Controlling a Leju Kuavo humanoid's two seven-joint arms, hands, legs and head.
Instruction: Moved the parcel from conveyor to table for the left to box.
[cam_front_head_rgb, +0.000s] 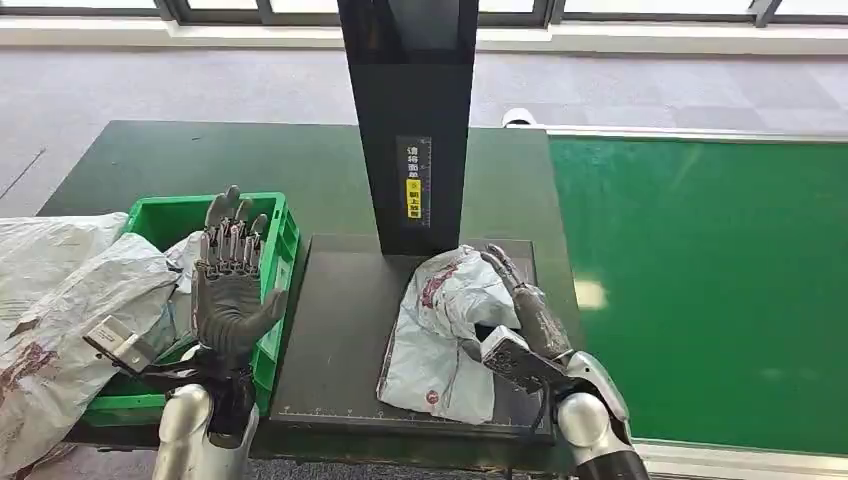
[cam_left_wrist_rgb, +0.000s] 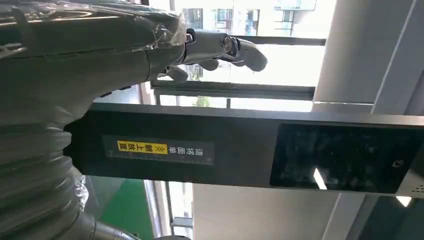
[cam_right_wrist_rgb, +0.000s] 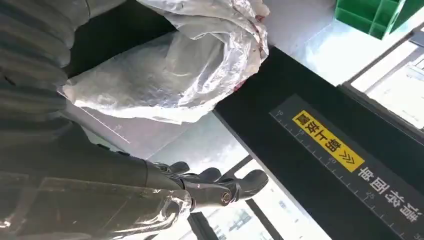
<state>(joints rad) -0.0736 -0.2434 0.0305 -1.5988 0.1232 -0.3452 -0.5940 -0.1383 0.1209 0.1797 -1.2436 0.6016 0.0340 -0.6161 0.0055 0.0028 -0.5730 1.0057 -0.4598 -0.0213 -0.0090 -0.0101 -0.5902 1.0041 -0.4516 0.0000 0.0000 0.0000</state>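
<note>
The bright green conveyor belt fills the right side, flat and smooth. Left of it stands the dark green table, and on its near part lies a matte black flat platform with a fine ruler scale along its near edge. A tall black rectangular post rises from the platform's far edge, carrying a yellow label strip; its top is cut off by the frame. The crumpled white plastic parcel with red smears lies on the platform, near the post's foot. At the left, wrinkled grey-white plastic bags partly cover a green plastic crate, hiding most of its inside.

The right hand rests along the parcel's right side, fingers extended and only slightly bent, touching the plastic; whether it grips is hard to tell. The left hand is raised over the crate, fingers spread apart, holding nothing.
</note>
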